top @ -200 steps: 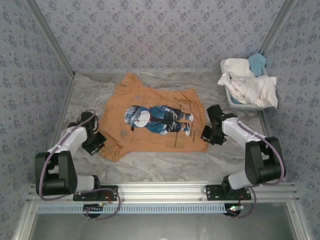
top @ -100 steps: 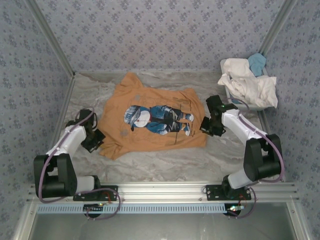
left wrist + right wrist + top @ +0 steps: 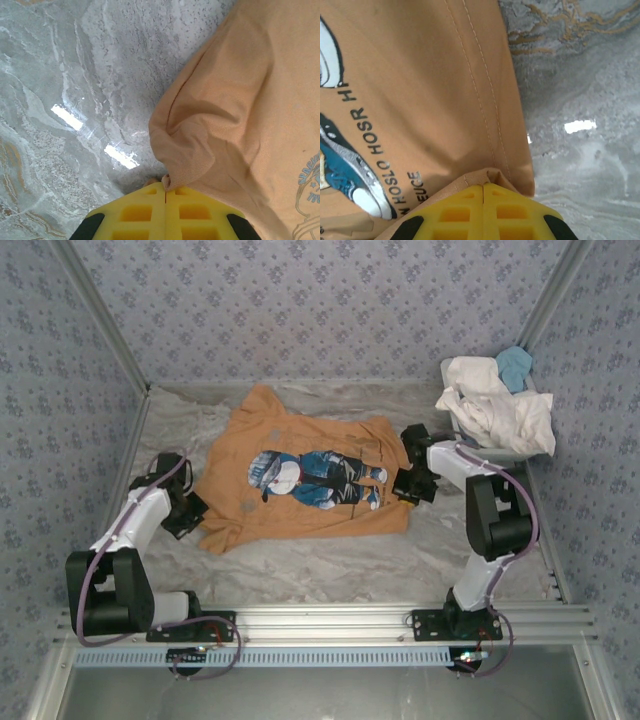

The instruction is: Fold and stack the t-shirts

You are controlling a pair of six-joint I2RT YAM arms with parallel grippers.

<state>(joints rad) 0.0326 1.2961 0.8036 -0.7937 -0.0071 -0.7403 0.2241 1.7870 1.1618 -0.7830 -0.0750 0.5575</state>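
**Clamped shut at both sides**

Pinches with the left gripper (image 3: 165, 192) a bunched edge of the tan-orange t-shirt (image 3: 235, 115), yellow pads pressed together on the cloth. Pinches with the right gripper (image 3: 483, 189) the stitched hem beside the printed letters, pads likewise together on a small fold. Lies spread, print side up, in the middle of the marble table (image 3: 330, 560), between both arms. Holds, at the far right corner, in a white tub (image 3: 478, 447), a heap of white t-shirts (image 3: 495, 405) and one light blue t-shirt (image 3: 515, 365).
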